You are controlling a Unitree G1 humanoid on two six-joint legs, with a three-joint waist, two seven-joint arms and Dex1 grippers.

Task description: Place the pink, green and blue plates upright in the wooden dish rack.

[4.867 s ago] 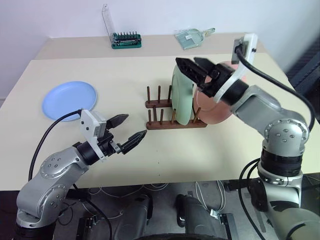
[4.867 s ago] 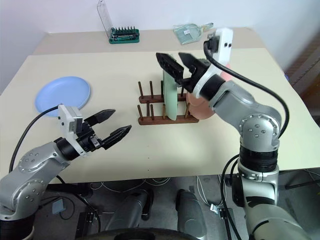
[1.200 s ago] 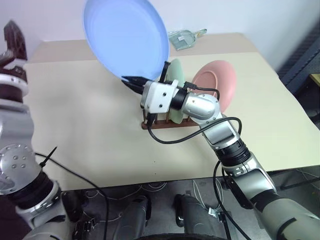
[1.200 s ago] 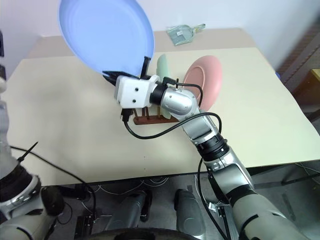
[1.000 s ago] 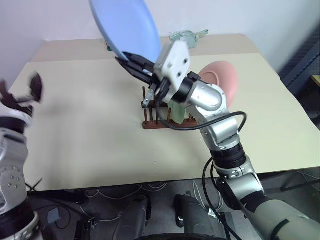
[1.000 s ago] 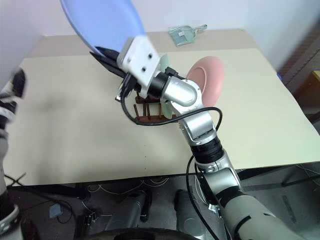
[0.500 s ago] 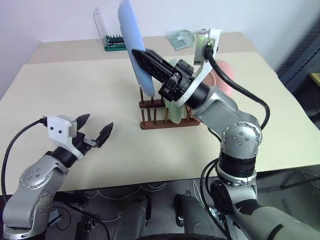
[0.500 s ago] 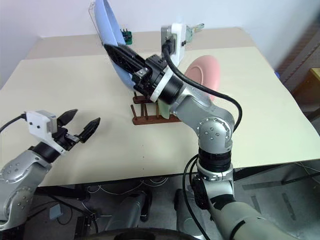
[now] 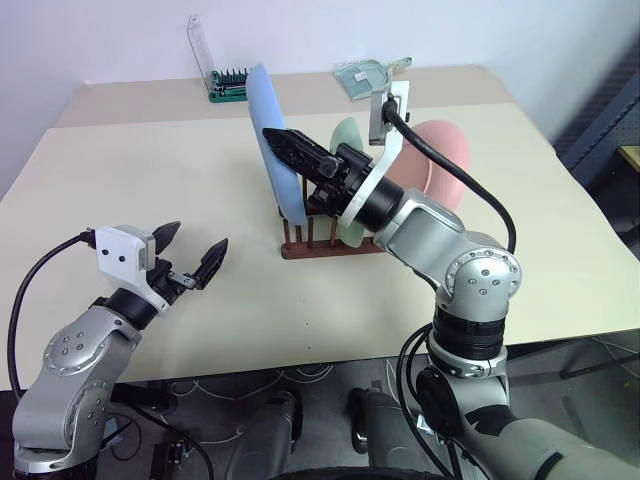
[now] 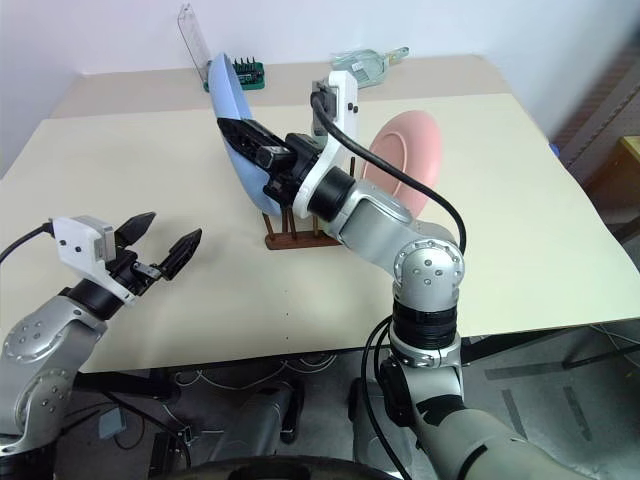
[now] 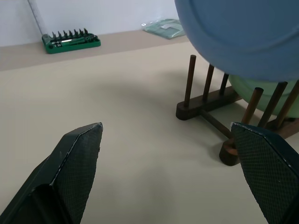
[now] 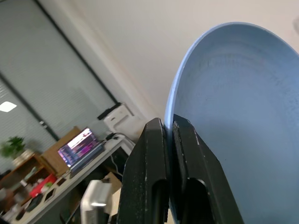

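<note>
My right gripper (image 9: 272, 136) is shut on the rim of the blue plate (image 9: 275, 150), holding it upright on edge over the left end of the wooden dish rack (image 9: 330, 247). The plate's lower edge is level with the peg tops; whether it rests on the rails I cannot tell. The green plate (image 9: 347, 135) stands upright in the rack just right of it. The pink plate (image 9: 445, 150) leans at the rack's right end. My left gripper (image 9: 195, 240) hovers open and empty low over the table, left of the rack. The left wrist view shows the blue plate (image 11: 243, 37) above the rack (image 11: 205, 105).
A green tool case with a clear lid (image 9: 228, 85) and a clear packet (image 9: 365, 75) lie at the table's far edge. Bare tabletop (image 9: 150, 170) spreads left of the rack.
The blue plate, held high and face-on a second ago, has turned on edge and come down to the rack's left end. My left arm has dropped from high on the left to low over the table.
</note>
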